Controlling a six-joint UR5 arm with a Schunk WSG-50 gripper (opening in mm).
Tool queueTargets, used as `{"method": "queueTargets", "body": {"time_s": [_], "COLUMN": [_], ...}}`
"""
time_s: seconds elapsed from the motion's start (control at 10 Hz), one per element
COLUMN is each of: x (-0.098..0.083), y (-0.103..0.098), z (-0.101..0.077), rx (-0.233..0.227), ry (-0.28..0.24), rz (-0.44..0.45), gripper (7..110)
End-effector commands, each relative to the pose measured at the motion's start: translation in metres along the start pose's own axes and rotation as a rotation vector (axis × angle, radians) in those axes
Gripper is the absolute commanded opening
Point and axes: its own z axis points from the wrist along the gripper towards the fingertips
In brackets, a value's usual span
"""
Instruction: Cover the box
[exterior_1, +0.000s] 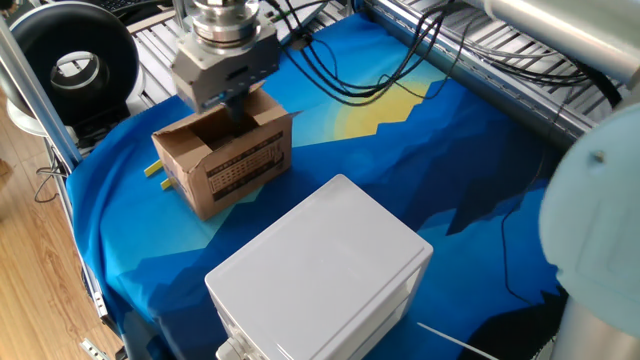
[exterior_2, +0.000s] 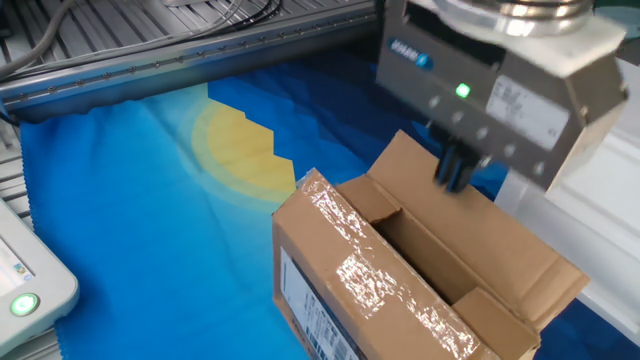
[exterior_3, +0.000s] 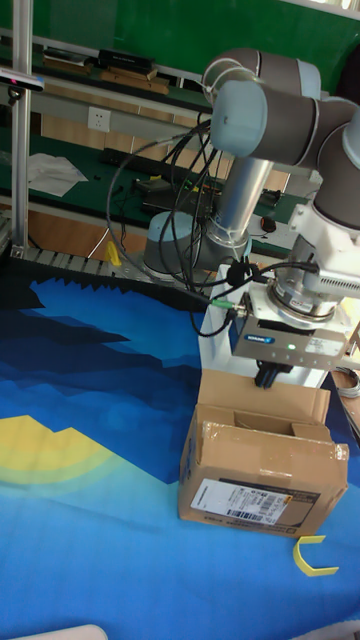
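The box (exterior_1: 222, 155) is a small brown carton with black print on its side, standing on the blue and yellow cloth (exterior_1: 400, 150) with its top open and its flaps up. In the other fixed view the box (exterior_2: 400, 285) shows tape along its near edge and an empty inside. My gripper (exterior_1: 238, 108) hangs over its far side. The gripper (exterior_2: 455, 172) is shut with nothing in it, its tips at the long flap on the white box's side. From the tall fixed view the gripper (exterior_3: 270, 378) is just above the rear edge of the box (exterior_3: 262, 465).
A larger white plastic box (exterior_1: 320, 270) stands close beside the carton, toward the front. A small yellow piece (exterior_3: 312, 557) lies on the cloth by the carton's base. Black cables (exterior_1: 340, 85) trail across the back. A black reel (exterior_1: 75, 65) sits at the far left.
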Motion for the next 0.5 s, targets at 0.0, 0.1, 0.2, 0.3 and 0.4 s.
{"method": "queueTargets", "body": {"time_s": [0.0, 0.1, 0.2, 0.3, 0.4], "x": [0.051, 0.056, 0.057, 0.050, 0.040], "y": [-0.006, -0.006, 0.000, 0.002, 0.004], "z": [-0.018, -0.017, -0.007, 0.011, 0.024], "rx": [0.008, 0.003, -0.027, -0.038, -0.039], "ry": [0.134, 0.157, 0.176, 0.173, 0.162], "rz": [0.009, 0.008, 0.014, 0.014, 0.017], "gripper": [7, 7, 7, 7, 7]}}
